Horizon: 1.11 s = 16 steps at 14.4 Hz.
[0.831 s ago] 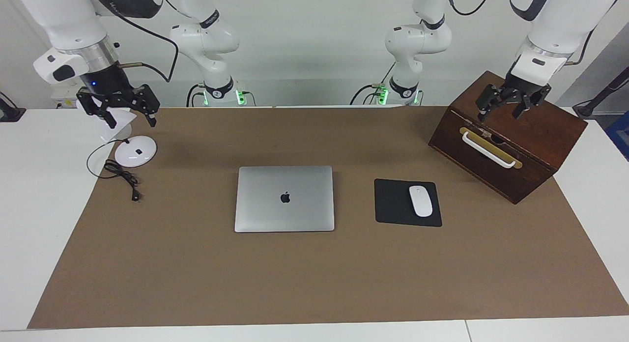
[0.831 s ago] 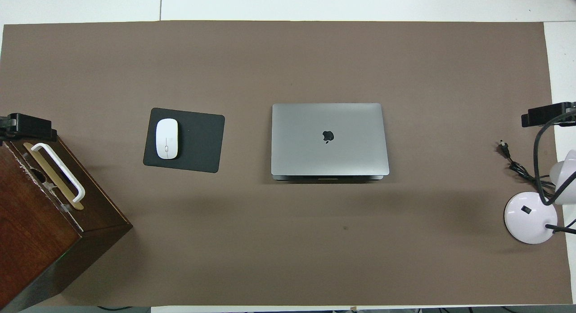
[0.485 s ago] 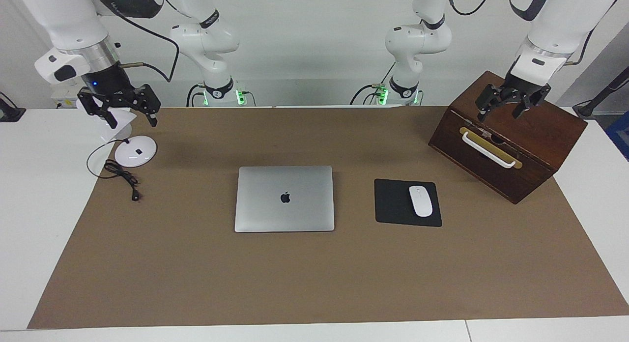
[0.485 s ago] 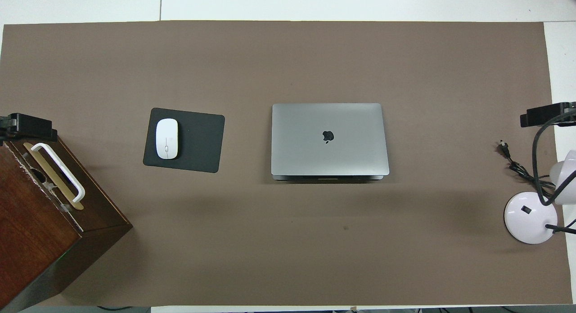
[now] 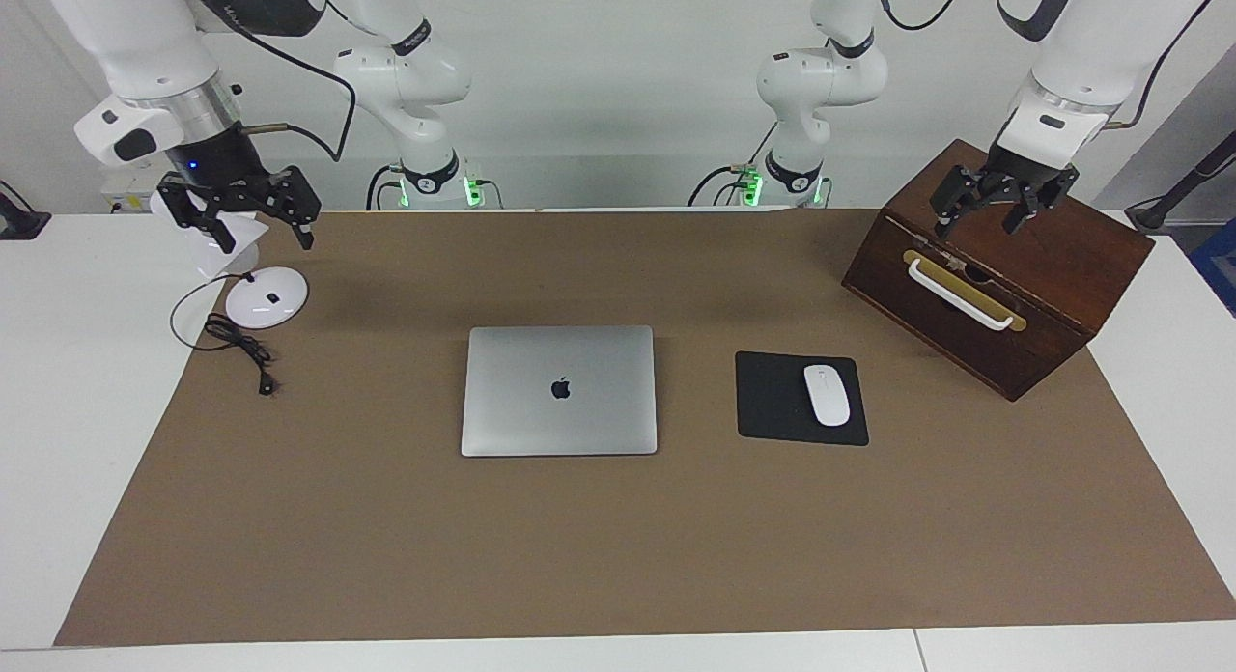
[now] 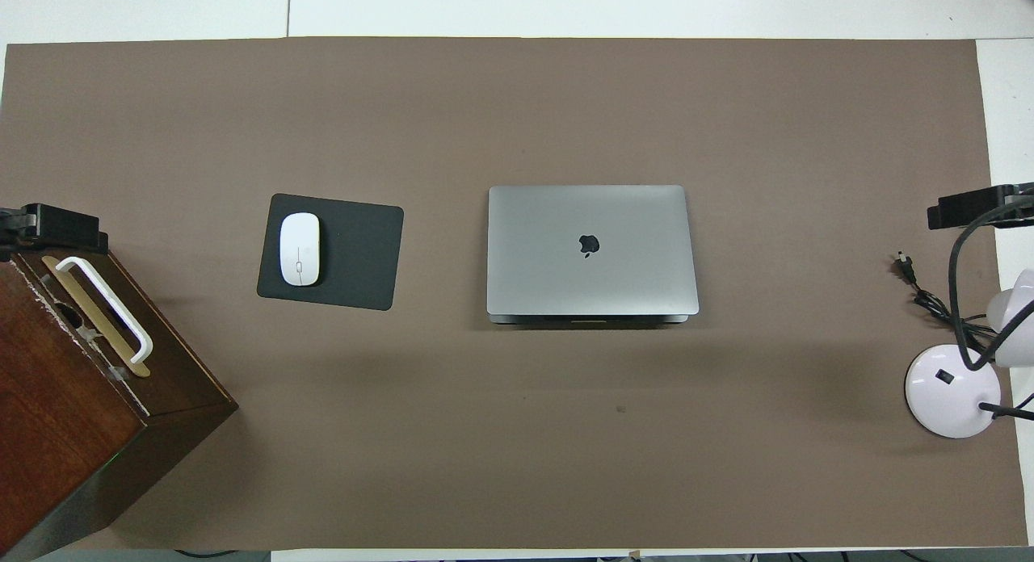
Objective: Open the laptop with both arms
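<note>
The silver-grey laptop (image 5: 560,390) lies closed and flat in the middle of the brown mat, apple logo up; it also shows in the overhead view (image 6: 590,247). My right gripper (image 5: 241,213) hangs open and empty in the air over the white lamp at the right arm's end of the table; only its tip (image 6: 969,207) shows from overhead. My left gripper (image 5: 995,204) hangs open and empty over the wooden box at the left arm's end; its tip (image 6: 52,223) shows from overhead. Both grippers are well apart from the laptop.
A black mouse pad (image 5: 777,402) with a white mouse (image 5: 827,394) lies beside the laptop toward the left arm's end. A dark wooden box (image 5: 1004,266) with a white handle stands beside the pad. A white desk lamp (image 5: 266,295) and its black cord (image 5: 241,349) sit at the right arm's end.
Both grippers have shifted slightly toward the middle of the table. The laptop has not moved.
</note>
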Motion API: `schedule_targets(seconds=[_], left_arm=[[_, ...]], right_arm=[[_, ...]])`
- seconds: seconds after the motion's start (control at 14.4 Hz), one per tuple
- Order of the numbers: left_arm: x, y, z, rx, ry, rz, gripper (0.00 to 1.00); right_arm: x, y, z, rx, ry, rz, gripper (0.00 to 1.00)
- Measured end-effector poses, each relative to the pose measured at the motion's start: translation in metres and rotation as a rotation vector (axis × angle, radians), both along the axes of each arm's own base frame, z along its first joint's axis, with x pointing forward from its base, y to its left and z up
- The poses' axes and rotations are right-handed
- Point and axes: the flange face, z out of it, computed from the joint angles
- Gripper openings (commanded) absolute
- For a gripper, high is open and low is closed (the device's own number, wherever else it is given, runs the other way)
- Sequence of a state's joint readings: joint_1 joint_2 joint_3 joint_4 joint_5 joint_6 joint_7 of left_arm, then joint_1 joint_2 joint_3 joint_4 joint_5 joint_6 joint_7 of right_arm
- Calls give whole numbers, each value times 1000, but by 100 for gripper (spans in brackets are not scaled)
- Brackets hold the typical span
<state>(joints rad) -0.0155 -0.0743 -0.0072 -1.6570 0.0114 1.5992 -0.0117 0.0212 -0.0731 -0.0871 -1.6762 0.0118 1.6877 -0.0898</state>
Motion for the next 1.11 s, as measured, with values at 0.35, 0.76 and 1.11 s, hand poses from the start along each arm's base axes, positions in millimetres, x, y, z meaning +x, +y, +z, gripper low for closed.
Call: schedule_targets(seconds=[0.35, 0.76, 1.11], left_arm=[[0, 0, 0, 0, 0, 0, 0], [0, 2, 0, -1, -3, 2, 0], [3, -3, 1, -51, -28, -6, 0]], right_arm=[[0, 0, 0, 0, 0, 0, 87], [1, -2, -1, 0, -8, -4, 58], [5, -2, -17, -1, -10, -5, 56]])
